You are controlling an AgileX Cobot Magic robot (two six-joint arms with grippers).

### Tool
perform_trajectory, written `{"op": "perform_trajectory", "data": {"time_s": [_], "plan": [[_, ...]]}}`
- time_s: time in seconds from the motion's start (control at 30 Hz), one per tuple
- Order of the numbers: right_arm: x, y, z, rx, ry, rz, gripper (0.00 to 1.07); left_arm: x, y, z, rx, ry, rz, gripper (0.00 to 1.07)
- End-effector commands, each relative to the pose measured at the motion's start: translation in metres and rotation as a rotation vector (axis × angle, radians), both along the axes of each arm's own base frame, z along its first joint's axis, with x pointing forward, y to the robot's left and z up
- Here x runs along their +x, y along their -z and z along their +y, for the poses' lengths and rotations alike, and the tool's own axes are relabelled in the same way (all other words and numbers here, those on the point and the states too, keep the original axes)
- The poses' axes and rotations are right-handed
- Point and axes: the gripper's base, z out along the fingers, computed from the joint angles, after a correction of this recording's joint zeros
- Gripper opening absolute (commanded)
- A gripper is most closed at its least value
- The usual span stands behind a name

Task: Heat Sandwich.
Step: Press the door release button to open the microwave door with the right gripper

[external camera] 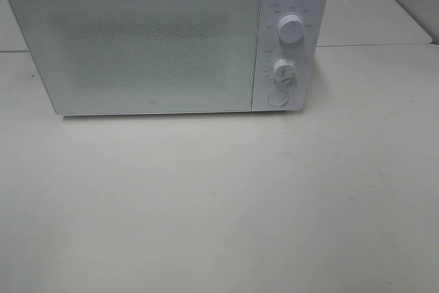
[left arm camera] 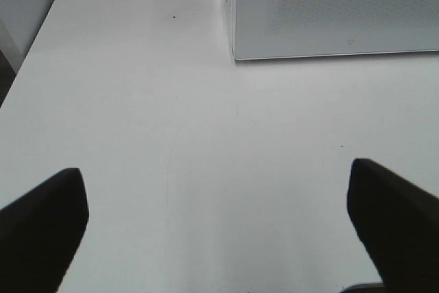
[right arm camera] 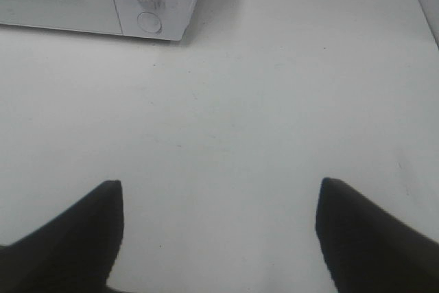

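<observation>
No sandwich shows in any view. A white microwave (external camera: 158, 39) stands at the back of the white table (external camera: 219, 204) with its door shut; two knobs (external camera: 291, 30) and a round button sit on its right panel. In the left wrist view my left gripper (left arm camera: 218, 221) hangs open over bare table, short of the microwave's front left corner (left arm camera: 236, 49). My right gripper (right arm camera: 218, 228) is open too, empty, over the table in front of the microwave's control panel (right arm camera: 147, 5). Neither arm appears in the exterior high view.
A second white table (external camera: 384, 5) adjoins behind at the right. The table's left edge (left arm camera: 27, 66) drops off beside the left gripper's area. A seam runs between tables behind the microwave.
</observation>
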Motion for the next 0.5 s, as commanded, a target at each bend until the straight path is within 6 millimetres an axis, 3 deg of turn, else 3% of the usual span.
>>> {"op": "perform_trajectory", "data": {"time_s": [0.03,0.5], "plan": [[-0.0029,0.0000,-0.0003,0.014,0.033,-0.036,0.76,-0.0028,0.0003,-0.0005,-0.004,-0.005,-0.028,0.98],[-0.0029,0.0000,-0.0002,0.015,0.034,-0.036,0.76,-0.0028,0.0003,-0.0004,-0.003,-0.006,-0.028,0.98]]}}
